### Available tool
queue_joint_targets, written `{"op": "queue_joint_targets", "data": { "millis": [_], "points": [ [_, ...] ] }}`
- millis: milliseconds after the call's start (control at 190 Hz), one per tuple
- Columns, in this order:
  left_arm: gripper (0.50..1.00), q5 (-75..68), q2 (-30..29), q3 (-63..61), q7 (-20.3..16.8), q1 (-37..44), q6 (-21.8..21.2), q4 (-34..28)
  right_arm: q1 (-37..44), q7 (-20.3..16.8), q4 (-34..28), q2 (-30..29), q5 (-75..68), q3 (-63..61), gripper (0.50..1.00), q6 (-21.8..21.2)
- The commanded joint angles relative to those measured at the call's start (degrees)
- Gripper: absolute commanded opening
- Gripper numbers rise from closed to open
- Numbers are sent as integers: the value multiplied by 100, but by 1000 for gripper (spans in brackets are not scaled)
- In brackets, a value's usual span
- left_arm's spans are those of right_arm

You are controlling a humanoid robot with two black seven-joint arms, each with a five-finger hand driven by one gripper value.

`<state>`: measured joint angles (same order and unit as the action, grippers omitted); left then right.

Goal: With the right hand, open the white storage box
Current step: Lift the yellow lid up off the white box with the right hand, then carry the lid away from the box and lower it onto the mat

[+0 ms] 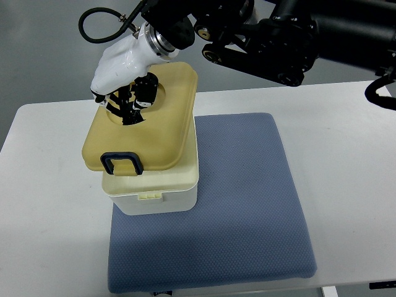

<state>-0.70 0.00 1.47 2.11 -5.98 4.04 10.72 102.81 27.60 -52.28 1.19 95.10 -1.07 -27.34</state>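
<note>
One white storage box (159, 193), one tan lid (145, 127) lifted askew — the right hand (127, 80) has its fingers (141, 96) curled into the lid's recess — on one blue mat (247, 204).

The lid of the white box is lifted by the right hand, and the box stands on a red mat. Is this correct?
Not quite: the top view shows a blue mat, not red. The rest holds: the right hand grips the tan lid, raised off the white box.
</note>
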Motion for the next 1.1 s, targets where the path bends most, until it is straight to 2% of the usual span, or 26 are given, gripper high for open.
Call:
{"op": "queue_joint_targets", "data": {
  "millis": [0, 521, 611, 848, 1095],
  "points": [
    [1000, 0, 0, -7, 0, 0, 0, 0, 46, -10, 34, 65, -97, -95, 500, -17],
    [1000, 0, 0, -24, 0, 0, 0, 0, -95, -97, 342, 1296, -870, -271, 500, -263],
    [1000, 0, 0, -15, 0, 0, 0, 0, -403, -124, 412, 1560, -1020, -280, 500, -351],
    [1000, 0, 0, -7, 0, 0, 0, 0, -1140, -581, 596, 2157, -1459, -271, 500, -351],
    [1000, 0, 0, -7, 0, 0, 0, 0, -1747, -651, 649, 2544, -1433, -183, 500, -307]
  ]
}}
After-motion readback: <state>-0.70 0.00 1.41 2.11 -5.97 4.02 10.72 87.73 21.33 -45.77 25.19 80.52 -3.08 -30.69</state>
